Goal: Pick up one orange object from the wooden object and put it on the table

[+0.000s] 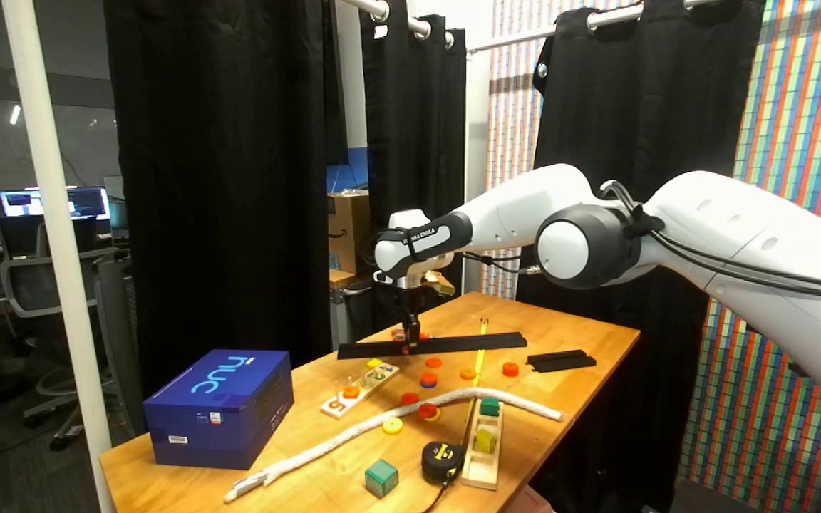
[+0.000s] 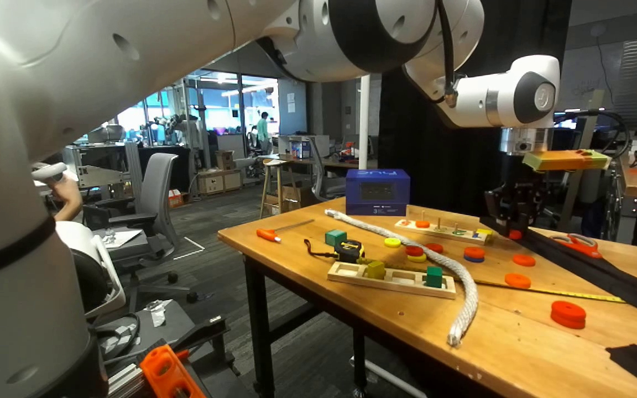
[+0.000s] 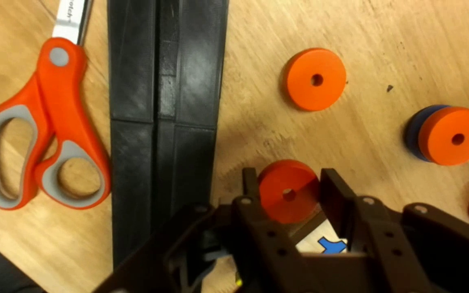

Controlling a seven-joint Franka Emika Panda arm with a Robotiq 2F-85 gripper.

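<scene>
My gripper [image 3: 288, 175] [image 1: 411, 343] [image 2: 509, 225] is shut on an orange disc [image 3: 285, 205]. The disc sits between the fingertips, low over the table [image 1: 311, 431]. It also shows under the fingers in both exterior views [image 1: 405, 350] [image 2: 515, 235]. How high it is above the tabletop is hard to tell. The pale wooden board [image 1: 370, 385] [image 2: 444, 231] lies beside it; its near end with a blue figure [image 3: 314, 239] shows just below the jaws. Another orange disc [image 1: 350, 392] [image 2: 422, 224] sits on the board's far end. Yellow pieces lie at the near end.
A black strip [image 3: 163, 134] runs close beside the gripper, with orange scissors [image 3: 61, 101] behind it. Loose orange discs [image 3: 316, 79], a disc stack [image 3: 452, 136], a whitish rope [image 1: 382, 419], a tape measure [image 1: 442, 461], a block tray [image 1: 480, 472] and a blue box [image 1: 221, 406] lie around.
</scene>
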